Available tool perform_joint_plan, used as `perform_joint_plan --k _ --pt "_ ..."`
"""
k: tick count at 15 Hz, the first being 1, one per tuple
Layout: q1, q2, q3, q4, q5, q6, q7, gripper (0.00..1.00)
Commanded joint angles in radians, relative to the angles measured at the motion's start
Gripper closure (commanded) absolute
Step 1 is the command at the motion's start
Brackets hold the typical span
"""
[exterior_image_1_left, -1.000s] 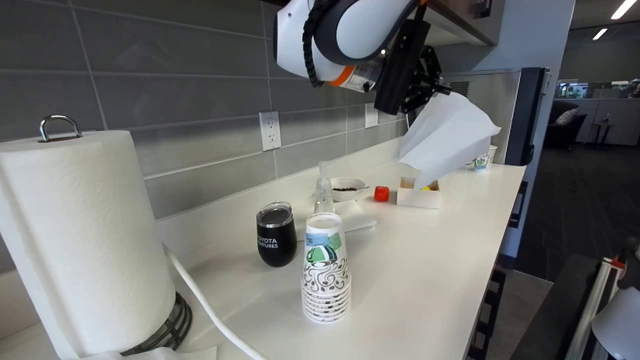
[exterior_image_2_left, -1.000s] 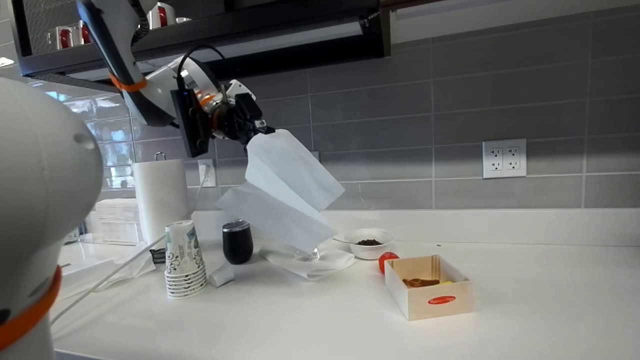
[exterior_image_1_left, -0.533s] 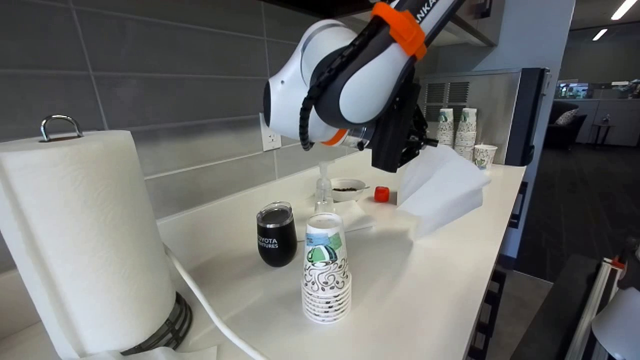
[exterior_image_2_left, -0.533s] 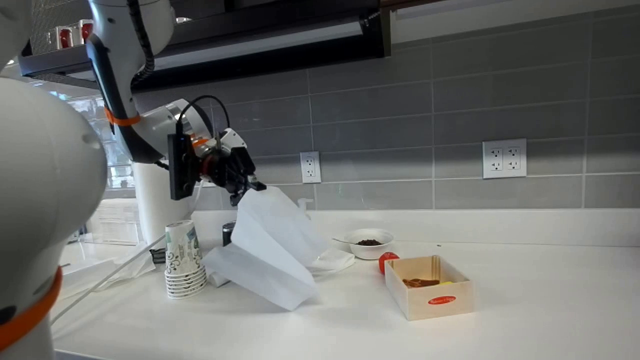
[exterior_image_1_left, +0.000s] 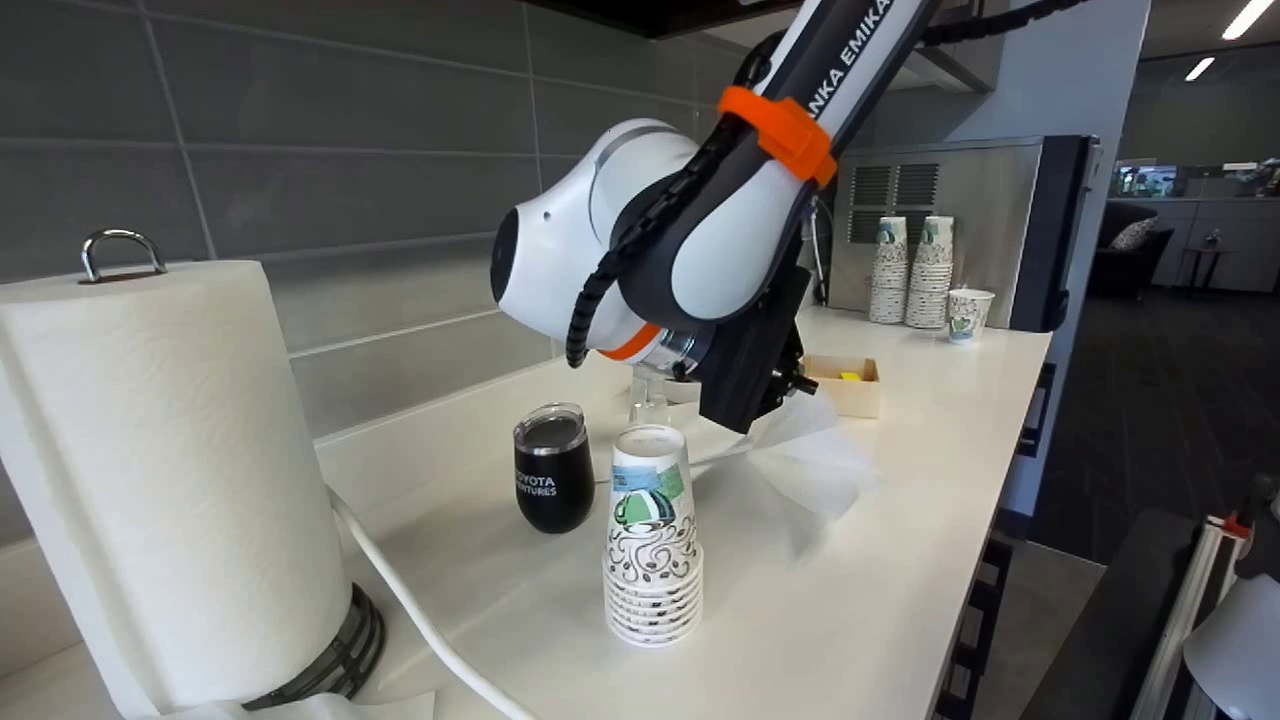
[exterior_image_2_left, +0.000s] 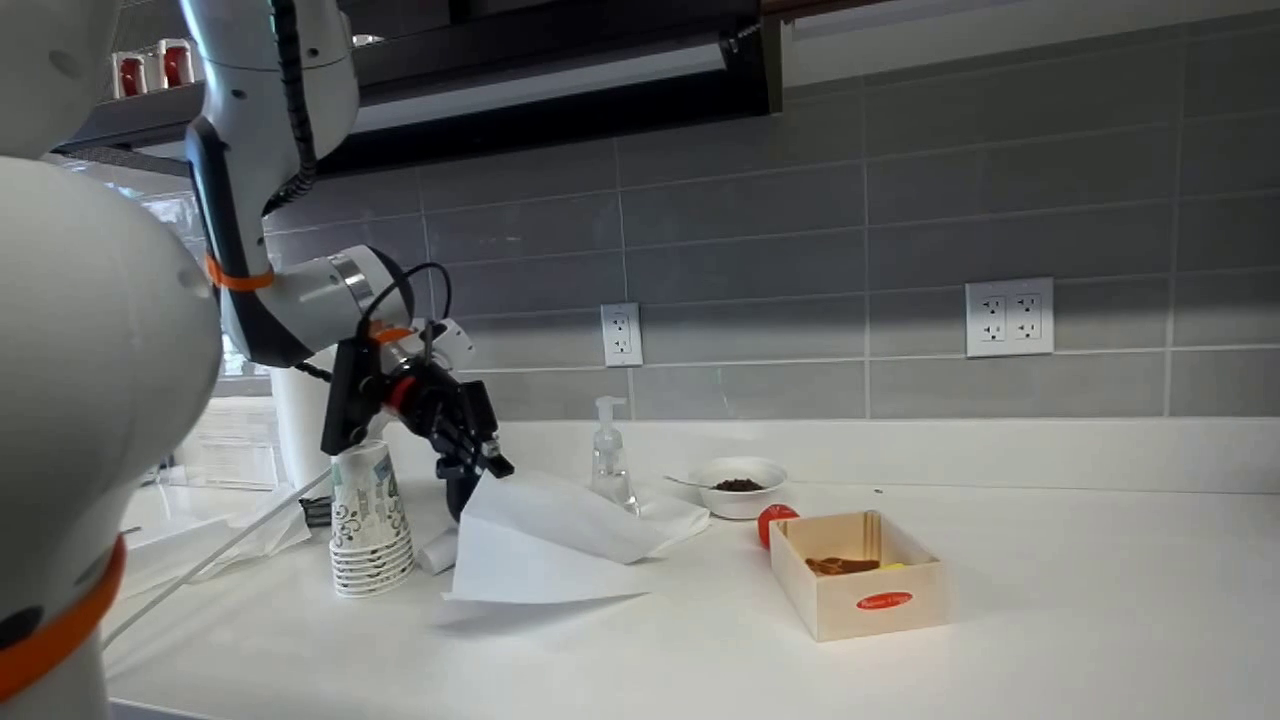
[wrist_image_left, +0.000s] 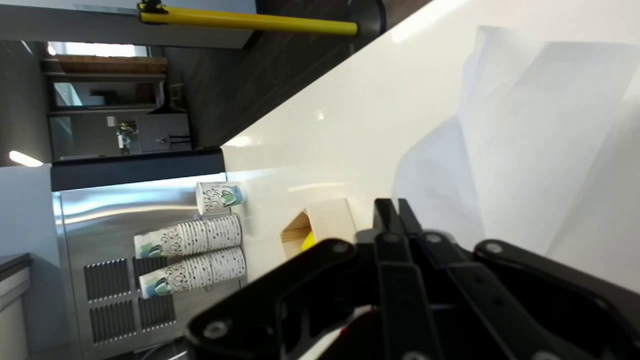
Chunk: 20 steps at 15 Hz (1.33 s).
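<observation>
1. The fingers (wrist_image_left: 392, 250) are closed together, pinching an edge of a white paper sheet (exterior_image_2_left: 540, 560).
2. In an exterior view, clock centred on the fingers, the sheet slopes towards 5 o'clock, creased, low over the bench (exterior_image_2_left: 1040, 640); I cannot tell whether its lower edge touches.
3. On that clock, a stack of upside-down paper cups (exterior_image_2_left: 370, 520) stands at 8 o'clock and a clear pump bottle (exterior_image_2_left: 609, 455) at 3 o'clock.
4. Farther towards 3 o'clock is a white bowl (exterior_image_2_left: 730, 508) with dark contents (exterior_image_2_left: 738, 485) and a utensil handle (exterior_image_2_left: 682, 482) at its rim.
5. Towards 4 o'clock sits a wooden box (exterior_image_2_left: 850, 620) holding a brown item (exterior_image_2_left: 838, 566) and a yellow item (wrist_image_left: 308, 242); a red object (exterior_image_2_left: 775, 520) is just beside it, at the box's 10 o'clock.
6. In an exterior view, a black tumbler (exterior_image_1_left: 553, 490) stands upright at 8 o'clock and a paper towel roll (exterior_image_1_left: 170, 480) well apart at 9 o'clock.
7. There, two tall cup stacks (exterior_image_1_left: 889, 275) stand between 1 and 2 o'clock, by a steel appliance (exterior_image_1_left: 985, 250).
</observation>
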Motion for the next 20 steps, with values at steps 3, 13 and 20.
perform_joint_plan --k 3,13,20 --pt "0.012 -0.016 -0.022 0.023 0.009 0.075 0.015 1.0" --pt "0.007 -0.083 -0.039 0.027 -0.046 0.295 0.187 1.0" --pt "0.008 -0.074 -0.066 0.015 -0.122 0.459 0.304 1.0"
